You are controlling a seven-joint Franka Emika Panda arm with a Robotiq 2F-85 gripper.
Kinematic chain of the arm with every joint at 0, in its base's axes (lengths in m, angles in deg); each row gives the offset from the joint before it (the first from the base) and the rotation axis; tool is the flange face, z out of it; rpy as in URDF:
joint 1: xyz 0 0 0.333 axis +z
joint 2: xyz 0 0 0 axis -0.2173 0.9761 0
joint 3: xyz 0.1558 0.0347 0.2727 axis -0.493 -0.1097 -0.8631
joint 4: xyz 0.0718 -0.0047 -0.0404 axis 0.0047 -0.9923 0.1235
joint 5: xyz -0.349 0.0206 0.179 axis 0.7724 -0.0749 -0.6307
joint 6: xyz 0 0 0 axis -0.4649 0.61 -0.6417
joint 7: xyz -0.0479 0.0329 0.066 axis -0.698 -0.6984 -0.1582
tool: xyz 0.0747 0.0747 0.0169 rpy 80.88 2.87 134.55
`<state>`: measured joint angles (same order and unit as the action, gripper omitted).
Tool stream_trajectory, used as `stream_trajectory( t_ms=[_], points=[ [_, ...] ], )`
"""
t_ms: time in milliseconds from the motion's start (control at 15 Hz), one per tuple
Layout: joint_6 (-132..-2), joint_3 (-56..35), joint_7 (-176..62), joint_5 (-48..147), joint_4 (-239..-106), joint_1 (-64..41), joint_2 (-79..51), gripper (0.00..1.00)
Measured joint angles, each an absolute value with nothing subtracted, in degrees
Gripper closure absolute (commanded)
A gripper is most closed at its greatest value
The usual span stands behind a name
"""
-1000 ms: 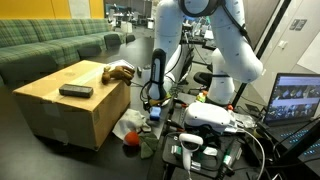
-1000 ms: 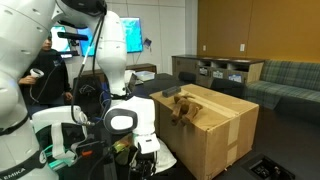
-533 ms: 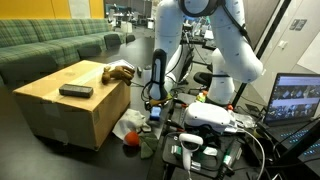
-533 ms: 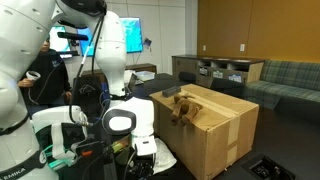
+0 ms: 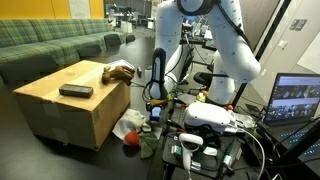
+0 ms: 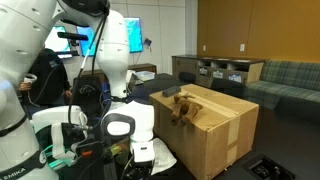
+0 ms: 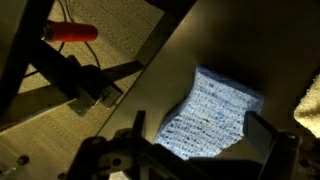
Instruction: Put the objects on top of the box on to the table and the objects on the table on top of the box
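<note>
A cardboard box (image 5: 70, 108) carries a black remote-like block (image 5: 75, 91) and a brown plush toy (image 5: 120, 72); the box (image 6: 220, 125) and the plush toy (image 6: 180, 108) show in both exterior views. My gripper (image 5: 153, 104) hangs low beside the box, over a blue-and-white speckled pad (image 5: 154, 114). In the wrist view the gripper (image 7: 200, 135) is open, with a finger on each side of the pad (image 7: 212, 110). I cannot tell whether the fingers touch it.
A white cloth (image 5: 127, 125), a red ball (image 5: 131, 141) and a dark green item lie beside the box. A red-handled item (image 7: 70, 32) lies past metal bars. Cables, a white device (image 5: 205, 117) and a laptop (image 5: 295, 98) crowd the side.
The arm has dropped slightly toward the blue pad. The things on the box have not moved.
</note>
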<state>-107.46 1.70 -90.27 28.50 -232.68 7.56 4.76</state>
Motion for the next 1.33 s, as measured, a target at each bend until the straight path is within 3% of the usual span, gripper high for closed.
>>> stream_trajectory(
  t_ms=[533,1333],
  points=[
    [-113.25,-6.48,-89.18,28.5,-232.48,-5.18,4.77,0.0],
    [-115.48,-11.25,-85.43,28.5,-229.44,-9.89,7.05,0.0]
  ],
)
